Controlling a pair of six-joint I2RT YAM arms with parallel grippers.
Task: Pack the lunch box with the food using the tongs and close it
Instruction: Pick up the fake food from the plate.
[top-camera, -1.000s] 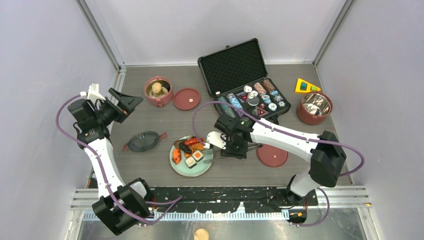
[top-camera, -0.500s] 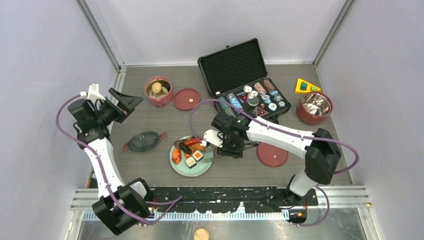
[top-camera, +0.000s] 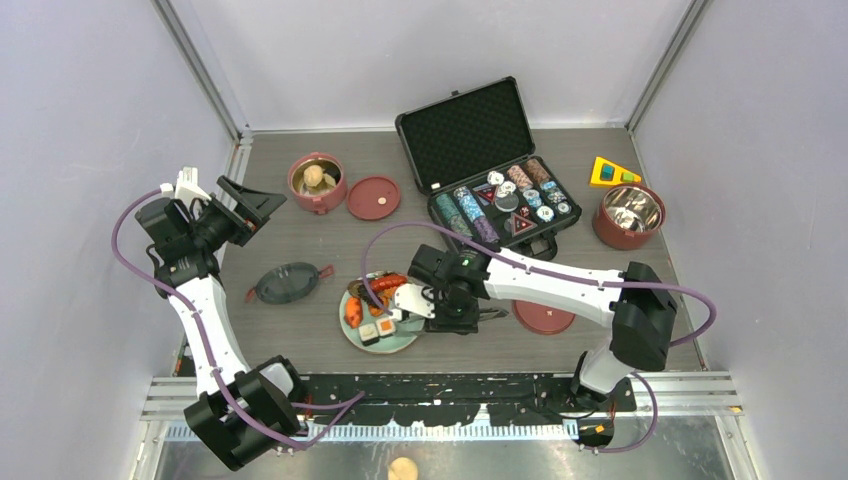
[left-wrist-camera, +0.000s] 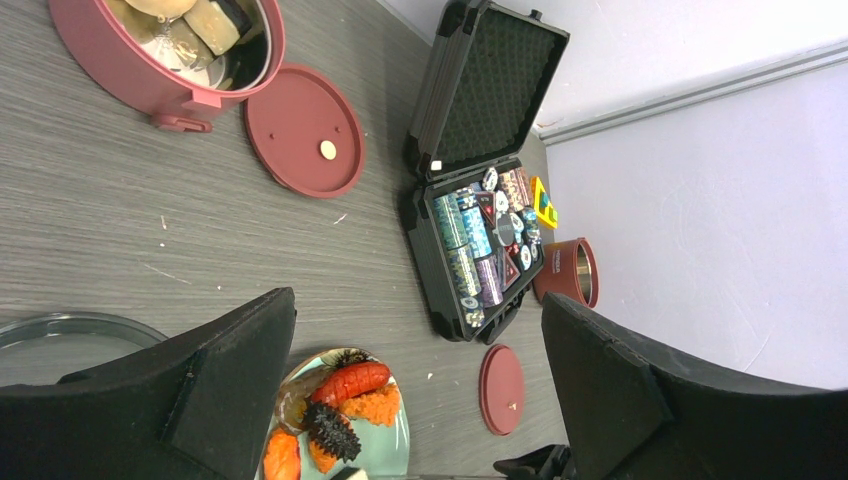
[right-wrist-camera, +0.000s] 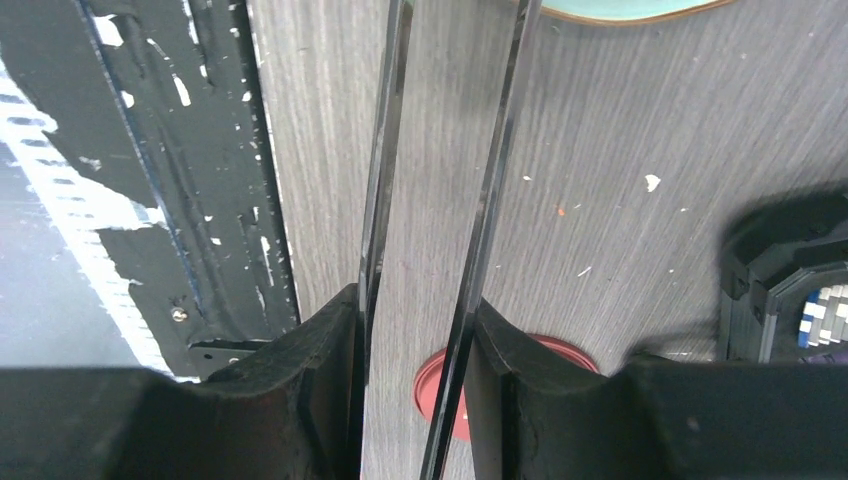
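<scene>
The slim metal tongs (right-wrist-camera: 378, 180) are gripped between the fingers of the right hand (right-wrist-camera: 415, 330), their two arms running out toward the pale green plate (right-wrist-camera: 620, 8). From above, that hand is seen over the plate's right edge, just beside the food (top-camera: 378, 298). The grip itself is shown only in the right wrist view, being hidden under the wrist from above. The left hand (top-camera: 262, 212) is held wide and empty, well left of the plate. The maroon lunch box tier (top-camera: 318, 203), beyond the plate's left side, is seen to hold a bun (top-camera: 315, 177).
</scene>
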